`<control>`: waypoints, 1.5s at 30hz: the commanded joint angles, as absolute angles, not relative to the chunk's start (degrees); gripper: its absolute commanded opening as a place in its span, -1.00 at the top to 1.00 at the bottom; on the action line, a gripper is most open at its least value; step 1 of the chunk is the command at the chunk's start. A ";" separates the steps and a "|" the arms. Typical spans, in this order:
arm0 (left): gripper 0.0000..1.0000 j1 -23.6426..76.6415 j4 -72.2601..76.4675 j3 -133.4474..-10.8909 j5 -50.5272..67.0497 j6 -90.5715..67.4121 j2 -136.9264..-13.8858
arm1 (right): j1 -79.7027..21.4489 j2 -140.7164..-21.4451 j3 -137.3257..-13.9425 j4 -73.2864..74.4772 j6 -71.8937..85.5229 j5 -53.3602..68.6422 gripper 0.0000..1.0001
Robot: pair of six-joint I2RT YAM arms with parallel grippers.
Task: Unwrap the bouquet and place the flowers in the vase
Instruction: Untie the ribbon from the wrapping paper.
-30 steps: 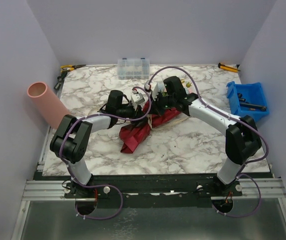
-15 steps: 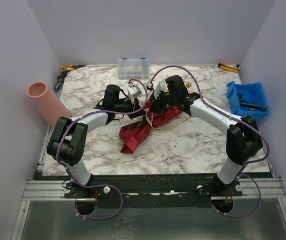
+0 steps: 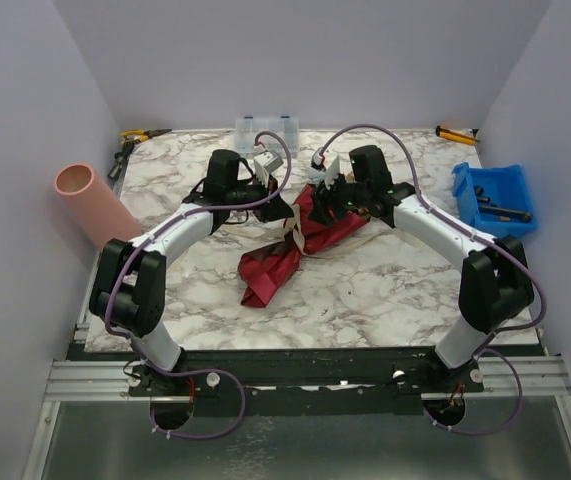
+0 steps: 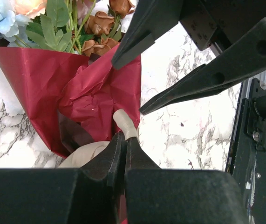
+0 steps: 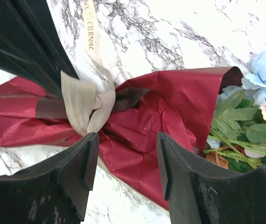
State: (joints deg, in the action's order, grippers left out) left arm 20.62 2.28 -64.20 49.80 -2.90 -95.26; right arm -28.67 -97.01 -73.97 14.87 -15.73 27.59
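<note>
The bouquet [image 3: 277,262] lies mid-table, its dark maroon sheet [image 5: 160,116] tied at the waist by a beige ribbon [image 5: 84,102]. Its flowers [image 4: 77,23] show pink, light blue, brownish orange and peach heads with green leaves [image 5: 249,126]. My left gripper [image 4: 125,137] is shut on a ribbon end [image 4: 123,121] beside the wrap. My right gripper [image 5: 126,156] hangs open just over the wrap next to the knot, with nothing between its fingers [image 4: 202,79]. The salmon-pink vase [image 3: 90,205] lies tilted at the table's left edge, far from both grippers.
A blue bin [image 3: 493,198] with tools stands at the right edge. At the back sit a clear compartment box [image 3: 265,135], pliers [image 3: 137,137] in the left corner and a yellow-black tool [image 3: 455,132] on the right. Walls close in on three sides.
My right gripper has opened and let go above the wrap. My left gripper has shut on the ribbon end and risen; the bouquet's top lifted a little.
</note>
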 commanded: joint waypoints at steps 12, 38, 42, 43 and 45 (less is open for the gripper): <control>1.00 20.65 -2.90 -69.63 46.99 -17.12 -96.09 | -28.30 -93.20 -69.00 7.59 -7.51 48.29 0.30; 1.00 19.86 -4.37 -71.98 47.24 -28.19 -100.73 | -30.88 -101.87 -68.35 4.42 -5.06 36.22 0.14; 1.00 19.86 -4.39 -72.06 48.87 -28.72 -101.38 | -31.02 -102.37 -67.88 2.93 -4.32 36.52 -0.03; 1.00 19.86 -4.35 -72.07 49.14 -28.78 -101.58 | -31.05 -102.47 -67.77 2.71 -4.22 36.50 -0.05; 1.00 19.86 -4.22 -72.11 49.89 -28.99 -101.92 | -31.29 -102.73 -67.82 2.36 -4.04 35.95 -0.11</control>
State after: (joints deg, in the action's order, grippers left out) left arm 20.21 -3.55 -70.61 46.68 -27.94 -100.47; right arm -30.70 -101.69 -67.40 5.15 -4.47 38.13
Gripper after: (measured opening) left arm 0.018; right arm 0.533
